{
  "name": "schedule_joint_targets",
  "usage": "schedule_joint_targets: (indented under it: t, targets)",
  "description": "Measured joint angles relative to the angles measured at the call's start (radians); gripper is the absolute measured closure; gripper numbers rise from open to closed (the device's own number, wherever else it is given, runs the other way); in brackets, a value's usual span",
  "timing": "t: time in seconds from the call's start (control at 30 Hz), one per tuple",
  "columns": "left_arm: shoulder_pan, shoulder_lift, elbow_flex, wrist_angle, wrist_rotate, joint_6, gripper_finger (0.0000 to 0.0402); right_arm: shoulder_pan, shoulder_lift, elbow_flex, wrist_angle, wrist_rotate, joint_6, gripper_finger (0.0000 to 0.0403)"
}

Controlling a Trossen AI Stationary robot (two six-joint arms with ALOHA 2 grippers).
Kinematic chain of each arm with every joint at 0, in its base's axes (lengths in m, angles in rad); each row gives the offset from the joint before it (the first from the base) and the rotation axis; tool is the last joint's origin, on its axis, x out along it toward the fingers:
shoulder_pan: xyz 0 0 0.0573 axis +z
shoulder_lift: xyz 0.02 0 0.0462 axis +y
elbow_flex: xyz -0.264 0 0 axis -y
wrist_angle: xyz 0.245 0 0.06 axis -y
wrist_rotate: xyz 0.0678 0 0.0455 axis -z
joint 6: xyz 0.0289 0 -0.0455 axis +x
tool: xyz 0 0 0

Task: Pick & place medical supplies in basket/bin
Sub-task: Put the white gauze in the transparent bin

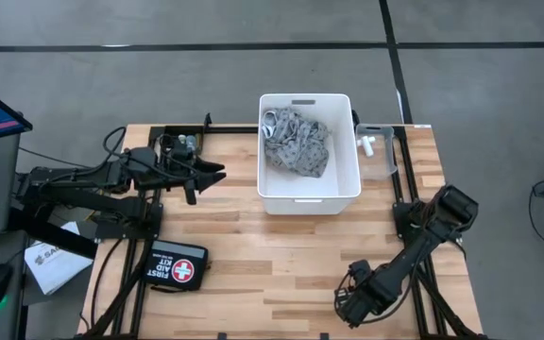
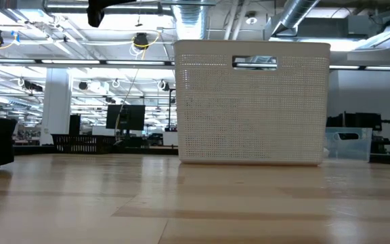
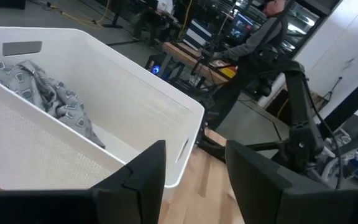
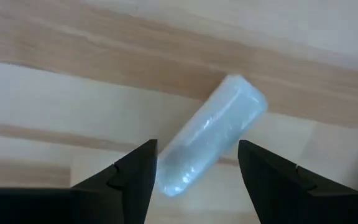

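A white gauze roll in clear wrap lies on its side on the wood near the table's near edge. My right gripper points down over it, open, a finger on either side of the roll's lower end; the roll lies slantwise to them. The large white tub stands at the far middle of the table with the grey patterned cloth inside. My left gripper is open and raised, left of the tub.
A small clear bin with white pieces in it stands right of the tub. The black FIRST AID KIT pouch lies at the near left. A person stands beyond the table. Bare wood lies between tub and near edge.
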Motion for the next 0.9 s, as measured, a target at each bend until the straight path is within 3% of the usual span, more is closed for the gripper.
schedule_joint_targets:
  t: [0.9]
  targets:
    - [0.000, 0.000, 0.000, 0.014, 0.018, -0.046, 0.0243, 0.055, 0.032, -0.038, 0.002, 0.075, -0.028, 0.0190]
